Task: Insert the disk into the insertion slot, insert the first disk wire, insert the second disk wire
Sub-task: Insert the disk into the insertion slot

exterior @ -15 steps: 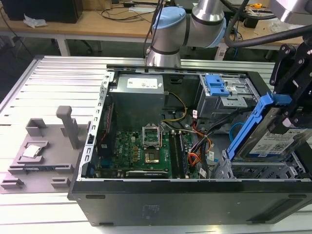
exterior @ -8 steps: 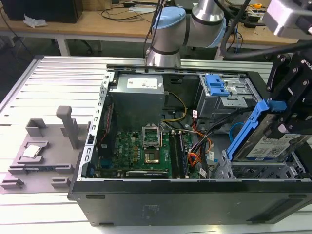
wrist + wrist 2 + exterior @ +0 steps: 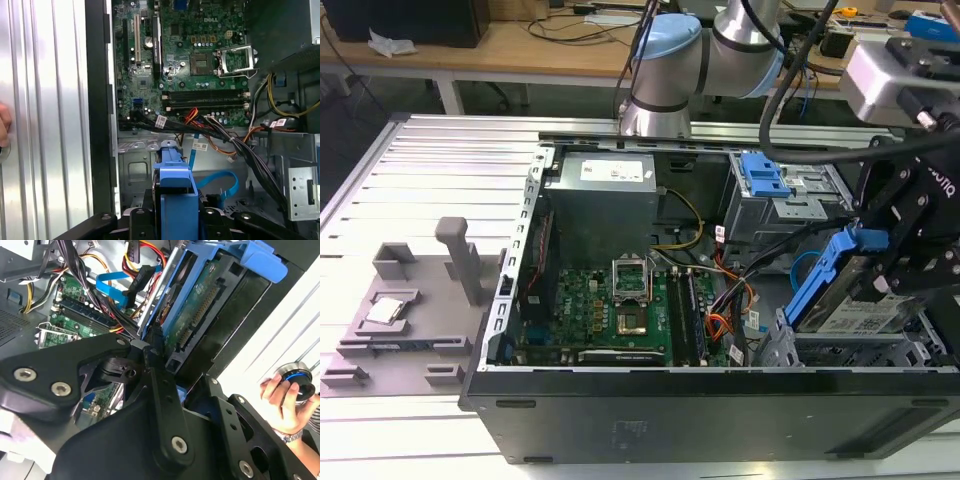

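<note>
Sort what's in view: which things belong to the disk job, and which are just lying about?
Job: disk, held by the gripper; insertion slot; first disk wire; second disk wire.
Lying about: grey fixtures; taller bay with blue latch; power supply; motherboard.

Bright light glares off the ribbed table [image 3: 45, 100]; the case [image 3: 620, 420] interior lies dimmer.

The arm [image 3: 692, 62] rises at the far side of the scene, its grey and pale blue joints bent over toward the exterior view's right, where the wrist [image 3: 892, 75] sits high. Below the wrist the black claw [image 3: 880, 255] hangs tilted. Its fingers [image 3: 162, 390] are clamped on either side of the blue-framed disk [image 3: 848, 305], held slanted.
</note>
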Controlling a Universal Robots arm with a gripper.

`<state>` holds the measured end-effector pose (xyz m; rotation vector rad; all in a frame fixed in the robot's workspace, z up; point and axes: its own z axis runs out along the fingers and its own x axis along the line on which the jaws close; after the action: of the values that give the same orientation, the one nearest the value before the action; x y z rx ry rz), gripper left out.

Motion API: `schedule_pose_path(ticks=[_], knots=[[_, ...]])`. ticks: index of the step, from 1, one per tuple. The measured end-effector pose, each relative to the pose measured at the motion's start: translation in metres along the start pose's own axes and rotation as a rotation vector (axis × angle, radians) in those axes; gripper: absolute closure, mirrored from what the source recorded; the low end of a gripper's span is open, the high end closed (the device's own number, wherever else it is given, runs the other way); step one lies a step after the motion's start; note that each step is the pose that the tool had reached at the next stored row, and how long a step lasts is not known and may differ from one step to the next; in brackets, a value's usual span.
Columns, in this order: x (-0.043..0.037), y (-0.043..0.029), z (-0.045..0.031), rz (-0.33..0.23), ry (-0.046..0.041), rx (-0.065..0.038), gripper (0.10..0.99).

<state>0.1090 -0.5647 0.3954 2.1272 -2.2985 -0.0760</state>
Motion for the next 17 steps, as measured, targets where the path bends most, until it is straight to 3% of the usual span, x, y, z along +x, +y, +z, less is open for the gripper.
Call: schedule_pose_path(ticks=[4,5,11,13,14,16,17], knots=[[0.0000,-0.0001,0.0014,0.000,0.0002,0.000,0.714],[0.0000,-0.0001,0.0014,0.000,0.0001,0.000,0.647],[0.0000,-0.0001,0.0017,0.000,0.0011,0.000,0.647],[-0.0005,0.0002,-0.0052,0.000,0.0071,0.001,0.647],[-0.0013,0.0005,-0.0122,0.000,0.0093,0.001,0.647],[-0.0024,0.0006,-0.0118,0.000,0.0063,0.001,0.659],[-0.0027,0.0006,-0.0108,0.000,0.0057,0.000,0.725]])
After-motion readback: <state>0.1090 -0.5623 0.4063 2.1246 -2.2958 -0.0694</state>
